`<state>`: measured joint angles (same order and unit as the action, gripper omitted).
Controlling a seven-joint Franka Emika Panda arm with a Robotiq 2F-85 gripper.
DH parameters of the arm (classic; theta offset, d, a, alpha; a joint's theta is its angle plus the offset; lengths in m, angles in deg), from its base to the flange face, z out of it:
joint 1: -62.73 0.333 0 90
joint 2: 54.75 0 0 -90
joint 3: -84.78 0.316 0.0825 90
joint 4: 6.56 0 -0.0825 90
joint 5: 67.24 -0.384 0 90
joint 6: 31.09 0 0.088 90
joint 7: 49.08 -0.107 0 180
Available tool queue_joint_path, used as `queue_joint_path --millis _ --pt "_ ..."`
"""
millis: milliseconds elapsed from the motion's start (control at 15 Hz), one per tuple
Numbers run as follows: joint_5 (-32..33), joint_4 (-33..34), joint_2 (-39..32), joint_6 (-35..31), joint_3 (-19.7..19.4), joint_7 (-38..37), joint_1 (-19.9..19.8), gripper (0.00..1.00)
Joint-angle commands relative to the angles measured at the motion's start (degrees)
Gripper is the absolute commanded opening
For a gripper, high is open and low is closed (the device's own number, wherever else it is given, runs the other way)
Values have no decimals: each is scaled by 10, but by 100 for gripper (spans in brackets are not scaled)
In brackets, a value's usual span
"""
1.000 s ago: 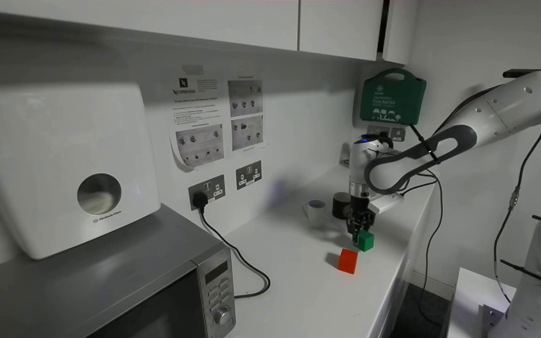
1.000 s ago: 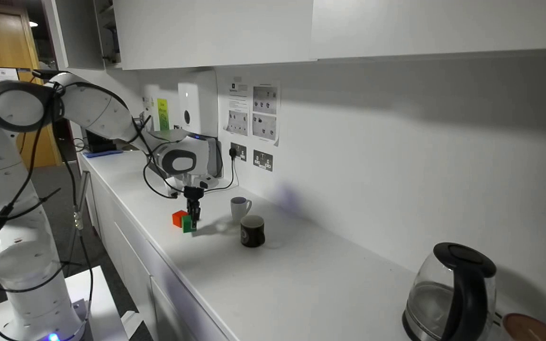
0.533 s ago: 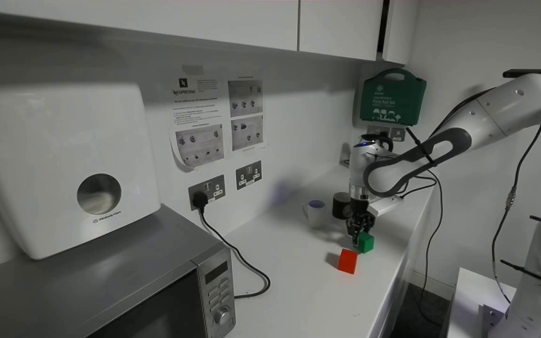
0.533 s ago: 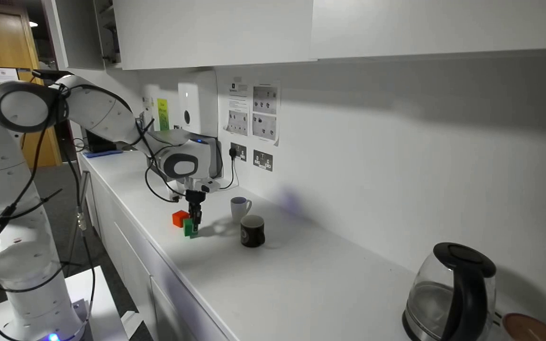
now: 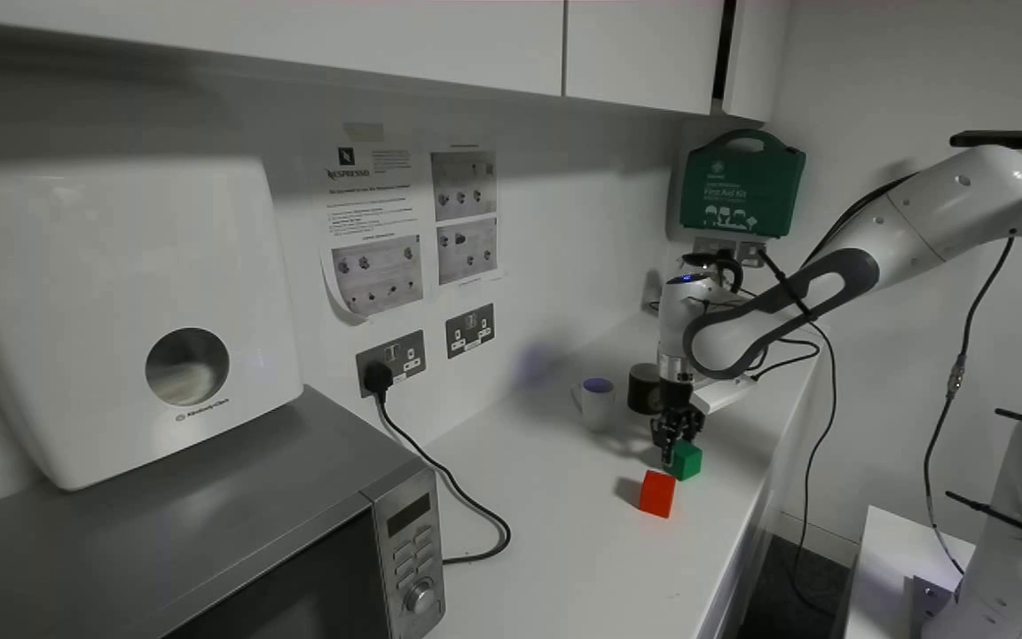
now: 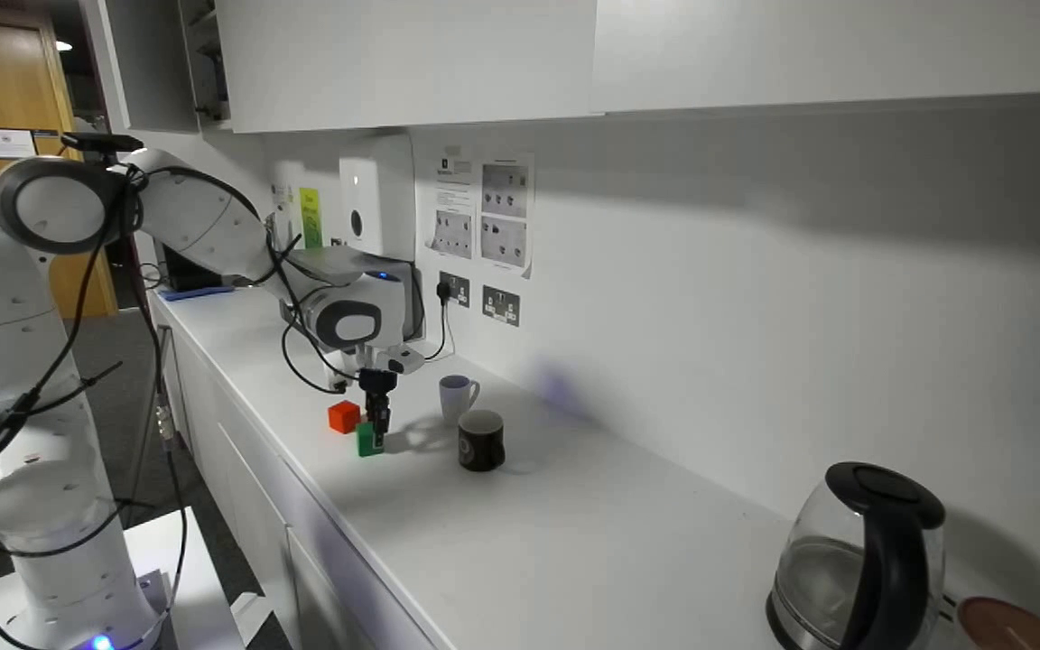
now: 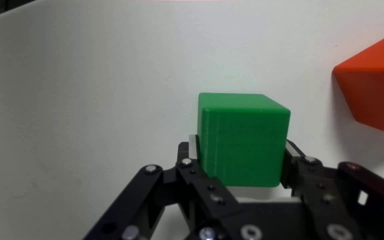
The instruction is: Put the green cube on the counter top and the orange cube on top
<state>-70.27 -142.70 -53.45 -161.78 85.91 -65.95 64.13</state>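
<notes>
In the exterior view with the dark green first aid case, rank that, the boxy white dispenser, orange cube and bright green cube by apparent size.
White dispenser
First aid case
Smallest, order unsure: orange cube (nearer), green cube (partly hidden)

Green cube [image 7: 243,141] in pincer [image 7: 242,148], orange cube [image 7: 373,85] nearby.

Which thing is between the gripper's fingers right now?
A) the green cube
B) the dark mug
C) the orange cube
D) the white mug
A: the wrist view shows the green cube between the fingers, one at each side, with the orange cube standing apart.
</notes>
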Motion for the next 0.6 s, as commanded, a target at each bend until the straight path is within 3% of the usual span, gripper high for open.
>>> queue_joint_path --millis 0,133,200,533 --pt "13 -3 -2 -9 -2 -4 -4 83" --pt "9 -3 -2 -7 -1 -3 -4 97" --pt "9 -3 -3 -6 -1 -3 -3 100" --pt "-4 -17 34 12 6 -2 4 100"
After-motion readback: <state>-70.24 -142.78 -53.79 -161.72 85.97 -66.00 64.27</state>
